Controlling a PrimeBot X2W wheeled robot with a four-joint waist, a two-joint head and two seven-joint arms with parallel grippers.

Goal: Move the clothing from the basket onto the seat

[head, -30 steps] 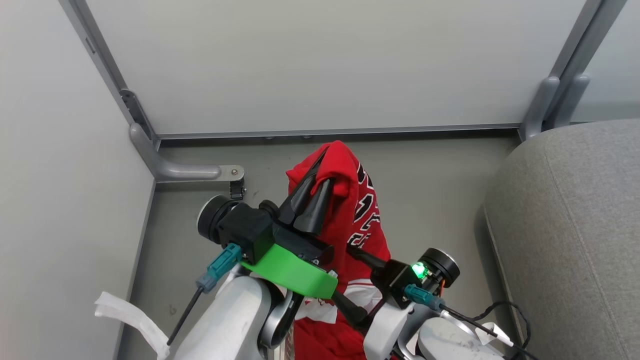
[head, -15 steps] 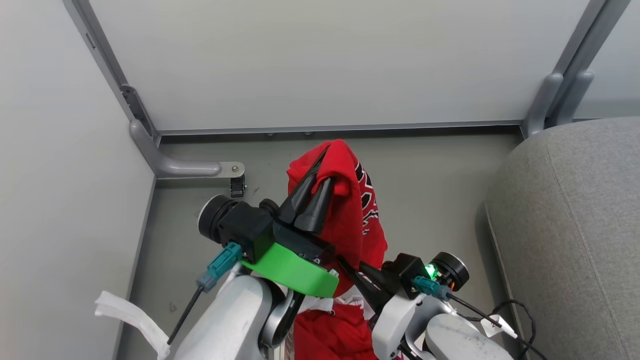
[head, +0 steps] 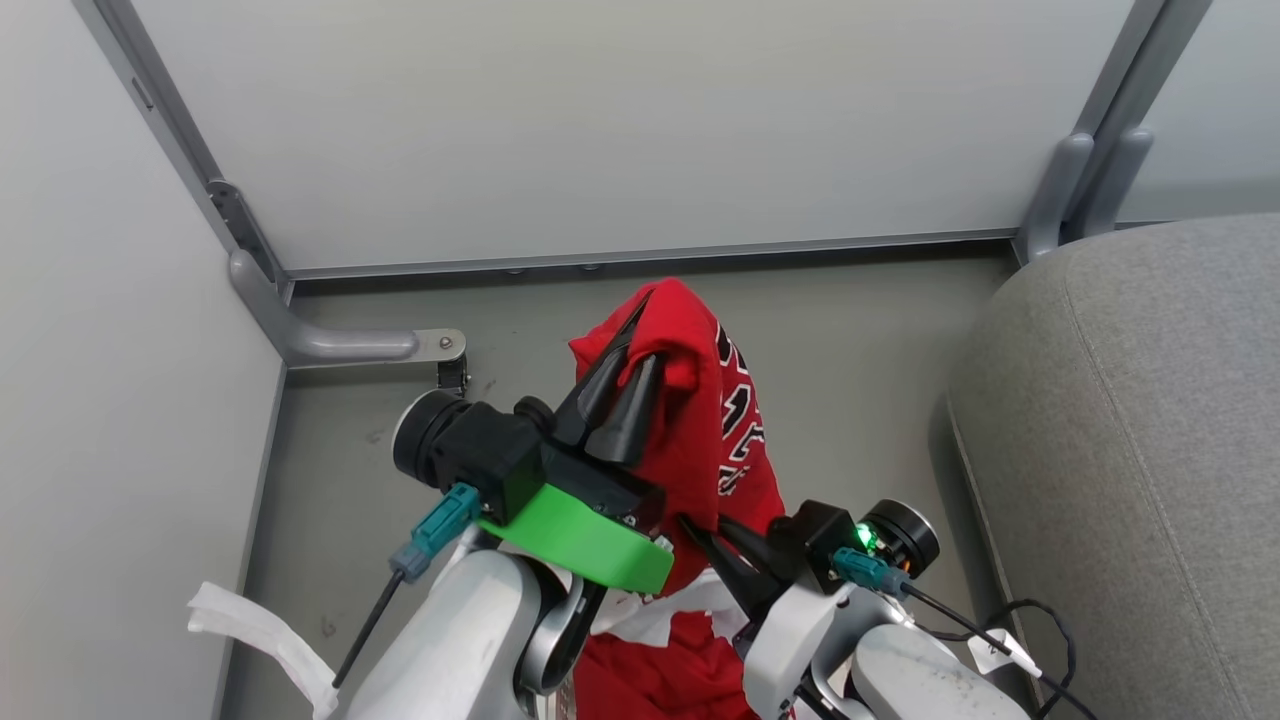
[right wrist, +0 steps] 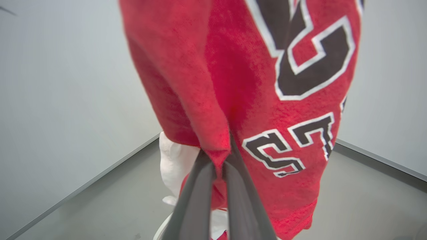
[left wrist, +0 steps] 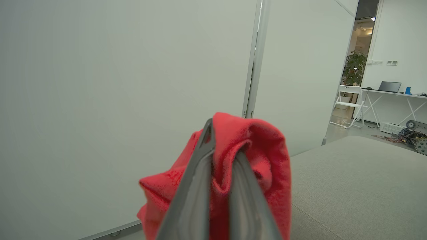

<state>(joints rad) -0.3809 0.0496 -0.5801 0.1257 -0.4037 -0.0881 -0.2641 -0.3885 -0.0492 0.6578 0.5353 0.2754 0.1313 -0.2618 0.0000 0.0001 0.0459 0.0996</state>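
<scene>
Left pincer [head: 645, 335]: pressed together on the top fold of the red jersey [head: 735, 430], with red cloth bunched over and between its fingers. Right pincer [right wrist: 223, 155]: pressed together, pinching a lower fold of the same jersey beside the black-and-white lettering. The jersey hangs between the two, above the grey floor [head: 860, 380] and before the partition wall [head: 640, 130]. It is apart from the left edge of the grey sofa seat [head: 1150, 450].

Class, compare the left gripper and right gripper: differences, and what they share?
The left gripper pinches the top fold of the red jersey; the right gripper pinches it lower down. The left gripper has a green mount, the right gripper a green light. Both are shut on the jersey.
</scene>
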